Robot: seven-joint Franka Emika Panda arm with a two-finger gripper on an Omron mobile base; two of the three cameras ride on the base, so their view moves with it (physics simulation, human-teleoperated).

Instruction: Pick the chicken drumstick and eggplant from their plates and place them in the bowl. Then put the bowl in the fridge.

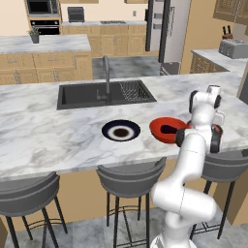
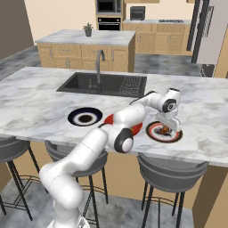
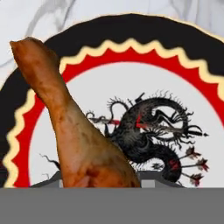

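Note:
The chicken drumstick (image 3: 78, 131), orange-brown, lies on the plate with the red and black rim (image 3: 131, 52), at the counter's near right. My gripper (image 2: 168, 128) is lowered straight onto the chicken drumstick (image 2: 165, 130), whose thick end sits right at the fingers. The fingertips are hidden, so I cannot tell how the jaws stand. The red bowl (image 1: 162, 131) sits just left of that plate (image 2: 153, 133), with a dark piece that looks like the eggplant (image 1: 168, 129) inside it. Further left lies the black-rimmed plate (image 1: 121, 130). The grey fridge (image 1: 164, 29) stands at the back.
A black sink (image 1: 104, 94) with a tall faucet (image 1: 106, 72) lies behind the plates. Grey bar stools (image 1: 130, 179) stand along the counter's near edge. A toaster (image 1: 233, 47) and a knife block sit on the right-hand counter.

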